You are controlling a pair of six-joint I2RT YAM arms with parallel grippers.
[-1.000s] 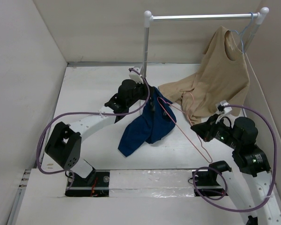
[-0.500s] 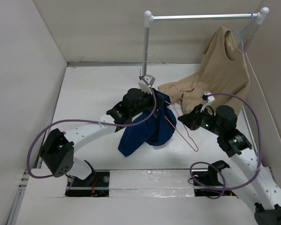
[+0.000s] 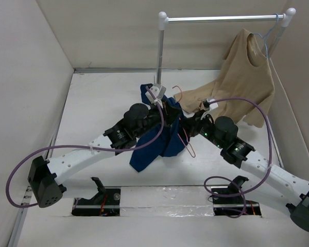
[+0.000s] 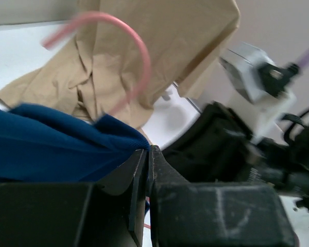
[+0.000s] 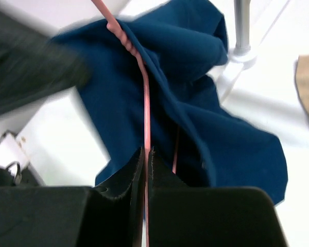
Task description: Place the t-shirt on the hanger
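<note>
The navy t-shirt [image 3: 155, 140] hangs bunched above the table's middle, its print hidden. My left gripper [image 3: 168, 110] is shut on its upper edge; in the left wrist view the gripper [image 4: 148, 152] pinches the blue fabric [image 4: 51, 149]. My right gripper [image 3: 189, 125] is shut on the pink hanger [image 3: 187, 144], right beside the shirt. In the right wrist view the gripper [image 5: 146, 152] clamps the pink wire [image 5: 146, 98], which runs up across the navy shirt [image 5: 206, 108]. The hanger's hook [image 4: 136, 49] curves above the shirt.
A tan t-shirt [image 3: 237, 87] hangs from a light blue hanger [image 3: 265, 41] on the clothes rack [image 3: 221, 19] at the back right, its hem trailing on the table. The rack's pole [image 3: 159, 51] stands just behind both grippers. Side walls enclose the table.
The right gripper has carried the pink hanger left and back, up against the shirt. The left arm has raised the shirt's top and brought it right and to the front, away from the rack pole.
</note>
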